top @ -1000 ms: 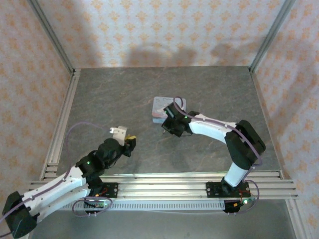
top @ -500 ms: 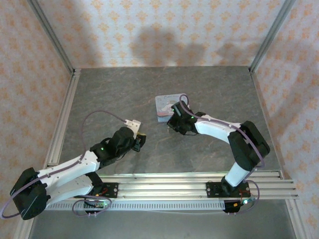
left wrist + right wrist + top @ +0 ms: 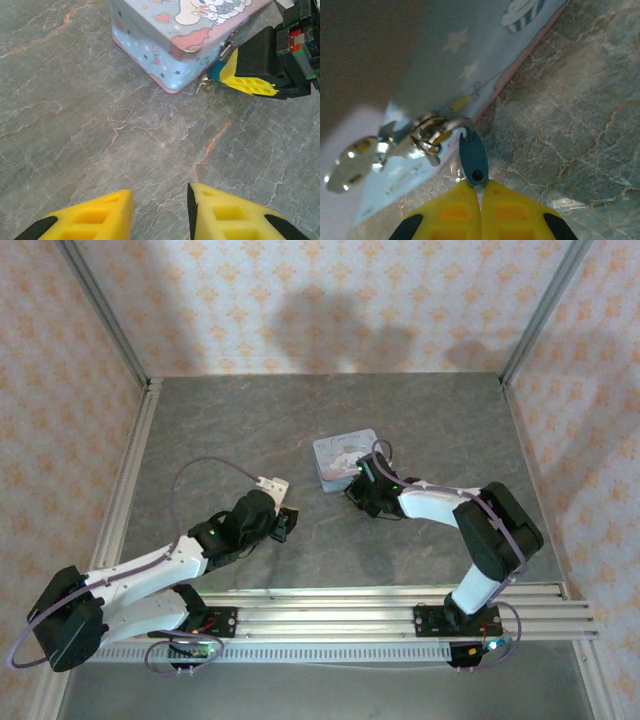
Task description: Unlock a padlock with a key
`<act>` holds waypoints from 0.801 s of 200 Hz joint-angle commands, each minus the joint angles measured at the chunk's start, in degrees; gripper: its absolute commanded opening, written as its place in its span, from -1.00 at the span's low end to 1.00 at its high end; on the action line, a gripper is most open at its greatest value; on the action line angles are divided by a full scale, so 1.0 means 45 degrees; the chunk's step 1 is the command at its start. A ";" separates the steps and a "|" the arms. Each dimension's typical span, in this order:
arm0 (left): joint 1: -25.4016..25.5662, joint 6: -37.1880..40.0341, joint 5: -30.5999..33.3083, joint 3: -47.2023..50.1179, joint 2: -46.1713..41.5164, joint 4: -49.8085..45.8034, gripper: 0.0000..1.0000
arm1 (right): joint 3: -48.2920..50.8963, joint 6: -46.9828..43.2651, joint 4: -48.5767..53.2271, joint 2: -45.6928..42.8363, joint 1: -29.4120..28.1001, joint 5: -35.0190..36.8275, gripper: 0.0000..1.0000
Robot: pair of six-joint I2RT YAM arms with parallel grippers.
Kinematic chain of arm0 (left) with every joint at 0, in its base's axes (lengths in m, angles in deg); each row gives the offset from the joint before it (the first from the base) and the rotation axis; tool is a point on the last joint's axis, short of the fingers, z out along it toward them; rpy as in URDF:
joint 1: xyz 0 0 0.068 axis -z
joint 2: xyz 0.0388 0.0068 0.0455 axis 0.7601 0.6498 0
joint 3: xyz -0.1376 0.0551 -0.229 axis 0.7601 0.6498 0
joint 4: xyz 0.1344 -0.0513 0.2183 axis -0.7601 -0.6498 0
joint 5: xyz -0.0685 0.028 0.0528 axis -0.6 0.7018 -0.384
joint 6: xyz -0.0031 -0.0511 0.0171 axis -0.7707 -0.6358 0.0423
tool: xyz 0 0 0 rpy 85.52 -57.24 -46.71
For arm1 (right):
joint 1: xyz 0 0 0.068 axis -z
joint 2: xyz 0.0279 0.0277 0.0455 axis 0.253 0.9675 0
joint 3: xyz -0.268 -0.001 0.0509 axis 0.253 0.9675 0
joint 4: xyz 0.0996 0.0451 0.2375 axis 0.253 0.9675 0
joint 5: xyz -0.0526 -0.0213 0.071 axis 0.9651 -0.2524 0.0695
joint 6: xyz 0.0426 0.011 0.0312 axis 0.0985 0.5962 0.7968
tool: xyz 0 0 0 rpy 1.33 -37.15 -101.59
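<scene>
Two arms are reaching low over the table; the right is doubling back at the elbow toward the tin; right gripper is pinching tight on the blue-headed key at the padlock hanging at the tin's clasp; left gripper is hovering empty, jaws slightly apart.

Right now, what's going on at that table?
The right end effector is shut on the blue head of the key, at the small metal padlock, which hangs from the latch on the side of the light-blue cartoon tin. The left end effector is open and empty, low over the table, pointed toward the tin and apart from it. The padlock looks locked, so unlocking is not yet done.
</scene>
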 commanded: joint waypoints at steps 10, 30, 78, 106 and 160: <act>-0.0117 0.0002 -0.0197 -0.0419 0.0245 -0.0149 -0.32 | 0.0056 0.0499 -0.0744 -0.0736 -0.0028 0.0946 -1.00; -0.0117 -0.0020 -0.0251 -0.0438 0.0394 0.0050 -0.32 | -0.0254 0.0442 -0.0106 -0.1372 0.0007 0.2006 -1.00; -0.0117 0.0076 -0.0383 -0.0575 0.0647 0.0093 -0.32 | -0.1221 0.0234 0.1958 -0.1084 0.0518 0.2521 -1.00; -0.0127 0.0155 -0.0310 -0.0553 0.0621 0.0033 -0.32 | -0.1078 0.0218 0.1808 -0.0903 0.0578 0.2216 -1.00; -0.0175 0.0196 0.0052 -0.1024 0.0419 -0.0955 -0.27 | -0.1345 -0.1212 0.2946 -0.1253 0.0597 0.2048 -1.00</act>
